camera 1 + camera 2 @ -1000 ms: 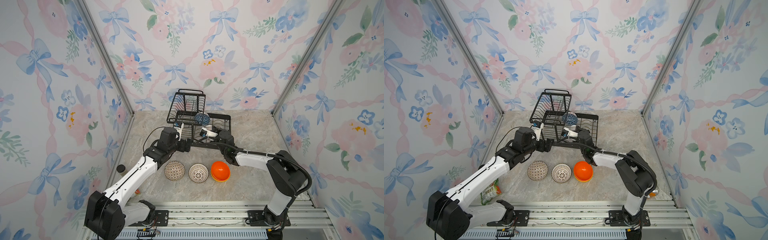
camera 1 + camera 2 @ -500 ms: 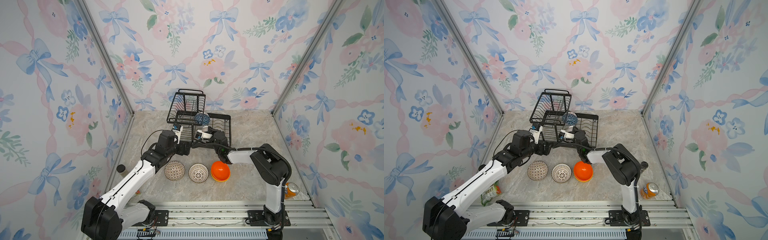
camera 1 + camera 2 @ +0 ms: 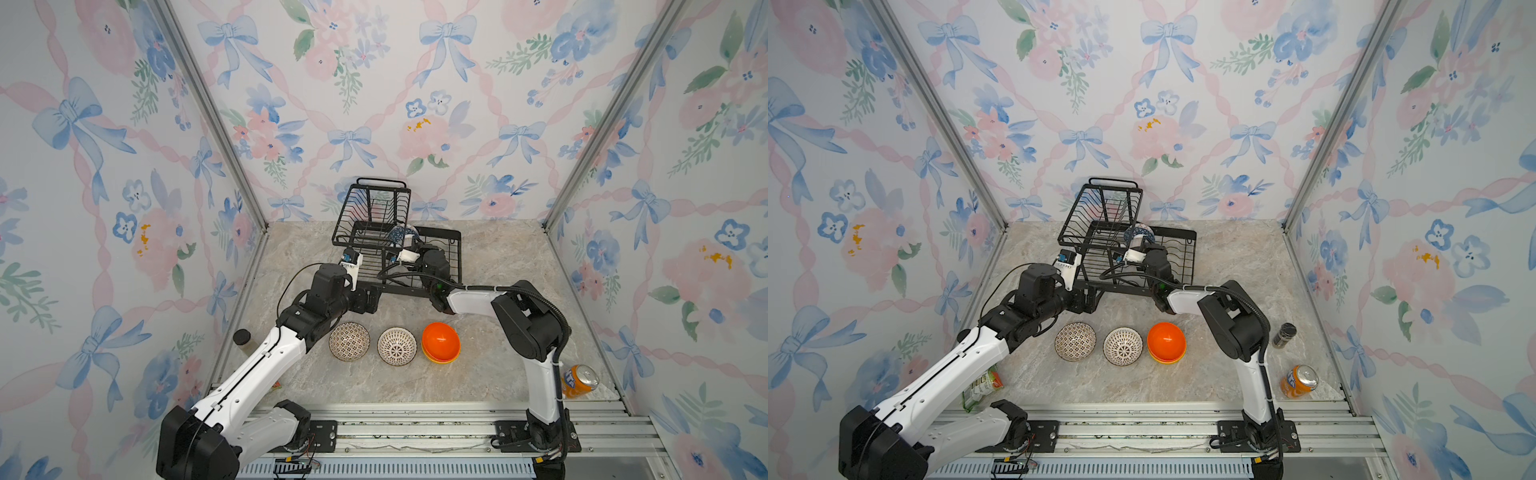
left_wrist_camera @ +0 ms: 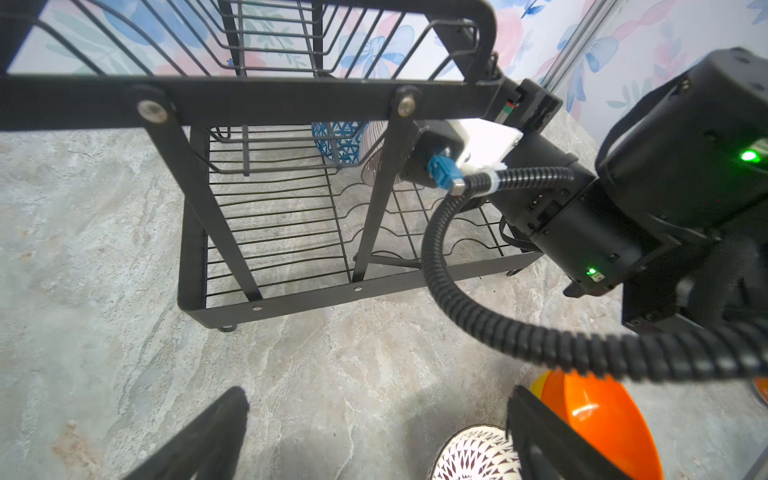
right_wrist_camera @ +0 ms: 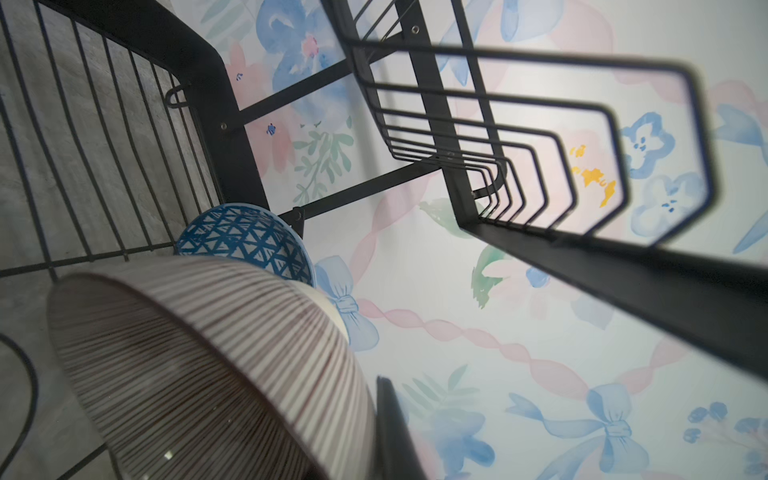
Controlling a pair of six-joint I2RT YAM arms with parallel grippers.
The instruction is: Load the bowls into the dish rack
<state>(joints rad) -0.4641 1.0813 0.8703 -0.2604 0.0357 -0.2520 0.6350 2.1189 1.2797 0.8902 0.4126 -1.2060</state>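
Top views, rack: A black wire dish rack (image 3: pixel 459 257) stands at upper centre of the frame, on the marble tabletop (image 3: pixel 511 249), near the floral back wall.
Top views, bowls in rack: A blue triangle-patterned bowl (image 3: pixel 397 234) stands on edge in the lower tier. A pink striped bowl (image 3: pixel 409 240) is just right of it.
Top views, bowls outside: Below the rack, left to right, sit a dark lattice bowl (image 3: pixel 349 341), a pale lattice bowl (image 3: pixel 397 346) and an orange bowl (image 3: pixel 440 340) nested in a yellow bowl (image 3: pixel 437 360).
Top views, arms: The left arm (image 3: pixel 266 361) reaches to the rack's lower-left corner. The right arm (image 3: pixel 478 301) reaches into the lower tier.
Top views, can: An orange soda can (image 3: pixel 579 380) stands at lower right.
Left wrist view, left jaws: Spread wide and empty, one finger (image 4: pixel 208 432) over bare tabletop in front of the rack, the other over the bowls. The pale lattice bowl is beside one finger.
Right wrist view, right jaws: Closed tight on the pink striped bowl's rim. One finger (image 5: pixel 390 424) lies against its outer wall and the other is hidden. The blue bowl is just beyond.
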